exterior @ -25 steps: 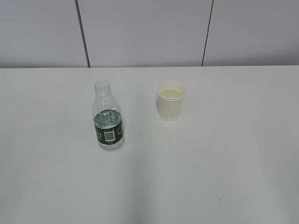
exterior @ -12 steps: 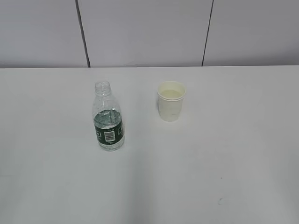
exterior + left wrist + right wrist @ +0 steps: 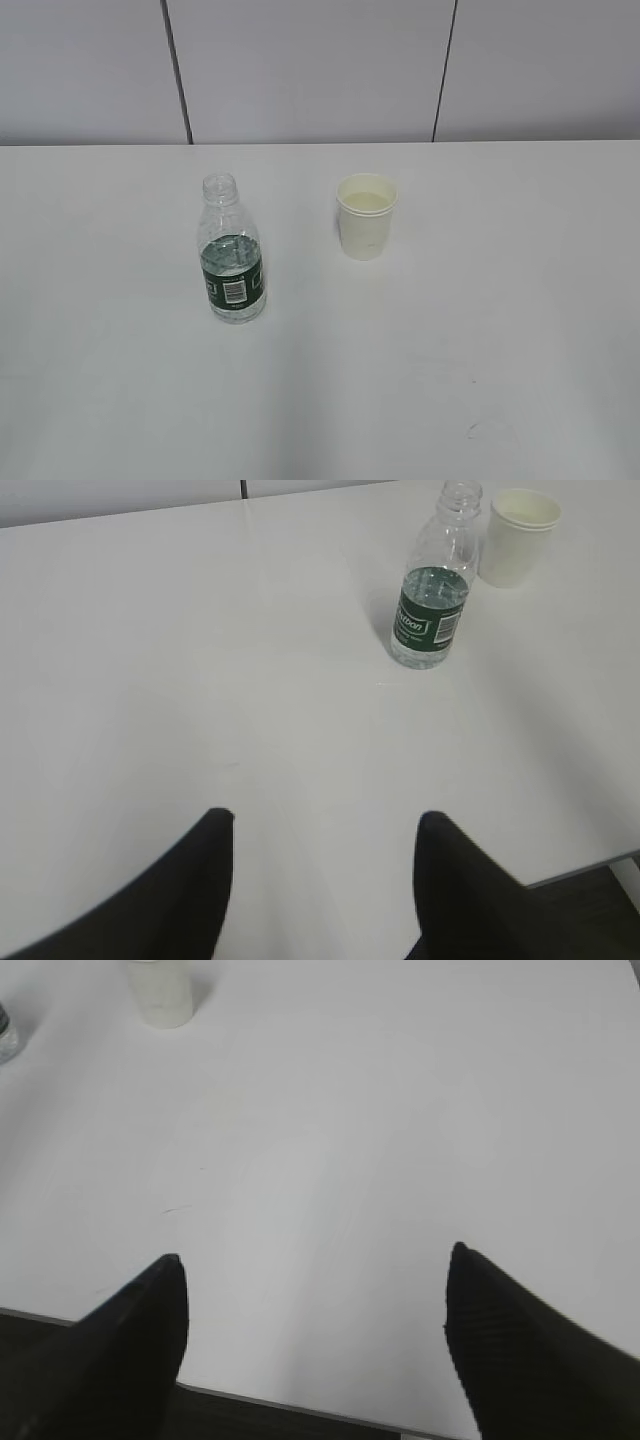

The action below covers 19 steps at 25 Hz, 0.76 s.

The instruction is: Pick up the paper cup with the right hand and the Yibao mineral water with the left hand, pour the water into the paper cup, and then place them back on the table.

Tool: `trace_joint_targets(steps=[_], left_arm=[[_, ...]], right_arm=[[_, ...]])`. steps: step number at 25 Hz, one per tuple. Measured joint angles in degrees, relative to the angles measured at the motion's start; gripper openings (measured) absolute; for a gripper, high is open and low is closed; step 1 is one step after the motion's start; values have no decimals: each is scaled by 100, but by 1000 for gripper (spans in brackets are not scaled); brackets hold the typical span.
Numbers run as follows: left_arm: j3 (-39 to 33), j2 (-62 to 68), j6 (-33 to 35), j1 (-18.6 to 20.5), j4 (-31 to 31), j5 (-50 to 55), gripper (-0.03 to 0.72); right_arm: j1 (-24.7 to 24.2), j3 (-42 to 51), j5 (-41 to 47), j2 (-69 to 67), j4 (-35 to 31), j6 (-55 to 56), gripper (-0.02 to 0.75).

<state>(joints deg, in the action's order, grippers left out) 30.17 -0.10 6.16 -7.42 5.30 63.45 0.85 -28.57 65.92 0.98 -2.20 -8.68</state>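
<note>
The Yibao mineral water [image 3: 233,255] stands upright and uncapped on the white table [image 3: 450,350], left of centre, with water up to the green label. The paper cup [image 3: 366,216] stands upright to its right, with liquid inside. In the left wrist view the bottle [image 3: 432,590] and the cup [image 3: 518,537] are far ahead at the upper right. My left gripper [image 3: 325,820] is open and empty over bare table. In the right wrist view the cup [image 3: 160,990] is at the top left. My right gripper [image 3: 315,1258] is open and empty near the table's front edge. Neither arm shows in the exterior view.
A grey panelled wall [image 3: 320,70] runs behind the table. The table's front edge [image 3: 300,1405] shows under my right gripper, and its corner edge [image 3: 590,865] at the lower right of the left wrist view. A small dark mark [image 3: 470,430] lies on the tabletop.
</note>
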Motion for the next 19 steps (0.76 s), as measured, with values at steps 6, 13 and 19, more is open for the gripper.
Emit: trace_joint_targets(steps=[6,13,19], left_arm=[[0,0,0,0,0,0,373],[0,0,0,0,0,0,373],[0,0,0,0,0,0,373]], right_arm=[[0,0,0,0,-256,-304,591],[0,0,0,0,-259,-312,591],[0,0,0,0,-259,-312,591]])
